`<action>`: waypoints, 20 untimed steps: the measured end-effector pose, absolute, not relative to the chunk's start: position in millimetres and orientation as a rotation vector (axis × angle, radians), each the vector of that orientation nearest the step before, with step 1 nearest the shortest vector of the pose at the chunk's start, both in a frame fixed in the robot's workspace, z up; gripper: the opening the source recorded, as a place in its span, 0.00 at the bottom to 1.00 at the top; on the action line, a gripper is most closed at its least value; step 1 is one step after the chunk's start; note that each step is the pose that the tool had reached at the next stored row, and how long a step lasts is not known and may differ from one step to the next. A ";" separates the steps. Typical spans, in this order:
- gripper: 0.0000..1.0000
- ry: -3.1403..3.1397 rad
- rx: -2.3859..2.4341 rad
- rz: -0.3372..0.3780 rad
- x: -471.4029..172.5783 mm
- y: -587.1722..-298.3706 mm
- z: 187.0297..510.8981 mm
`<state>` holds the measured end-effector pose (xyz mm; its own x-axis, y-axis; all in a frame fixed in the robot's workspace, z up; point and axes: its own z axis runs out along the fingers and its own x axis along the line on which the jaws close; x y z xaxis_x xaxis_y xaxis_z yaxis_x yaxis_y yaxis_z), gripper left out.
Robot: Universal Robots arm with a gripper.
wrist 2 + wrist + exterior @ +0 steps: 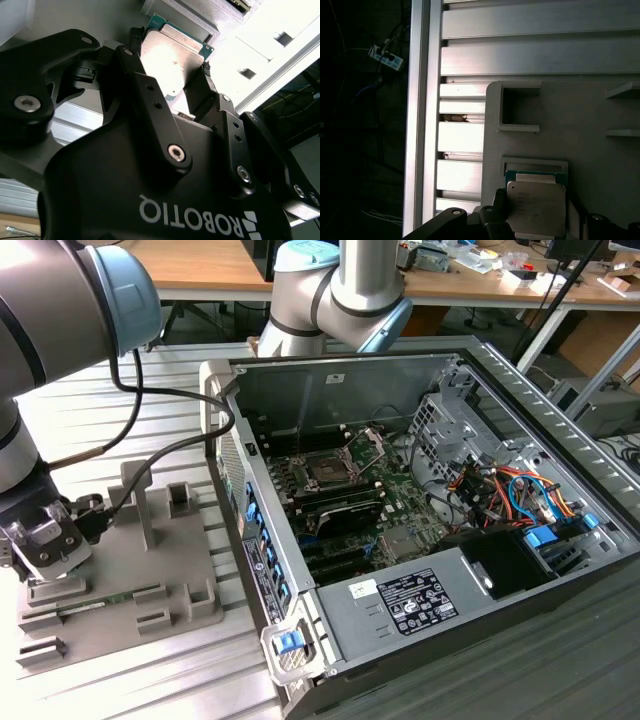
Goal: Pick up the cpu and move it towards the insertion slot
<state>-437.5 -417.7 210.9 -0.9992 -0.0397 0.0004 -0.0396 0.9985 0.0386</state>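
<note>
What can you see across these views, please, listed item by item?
cpu: 1, silvery top on a green board, held in the gripper at the grey tray.
grey tray: 1, grey, on the table at the exterior view's left.
memory stick: 1, green, lying on the tray.
computer case: 1, dark grey, open, beside the tray towards the exterior view's right.
insertion slot: 1, dark square with silver frame, on the green board inside the case.
cables: several, orange and blue, inside the case.
slatted table: 1, silver aluminium, under tray and case.
robot arms: 2, grey with pale blue caps, one behind the case, one at the exterior view's left.
gripper: 1, black, around the cpu at the tray.
</note>
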 end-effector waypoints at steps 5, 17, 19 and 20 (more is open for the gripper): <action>0.55 -3.139 0.062 -0.061 -437.5 -417.7 212.2; 0.55 -3.139 0.062 -0.061 -437.5 -417.7 215.8; 0.55 -3.139 0.062 -0.060 -437.5 -417.7 216.4; 0.55 -3.139 0.062 -0.061 -437.5 -417.7 216.7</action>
<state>-437.5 -417.7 216.7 -0.9992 -0.0396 0.0004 -0.0395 0.9985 0.0385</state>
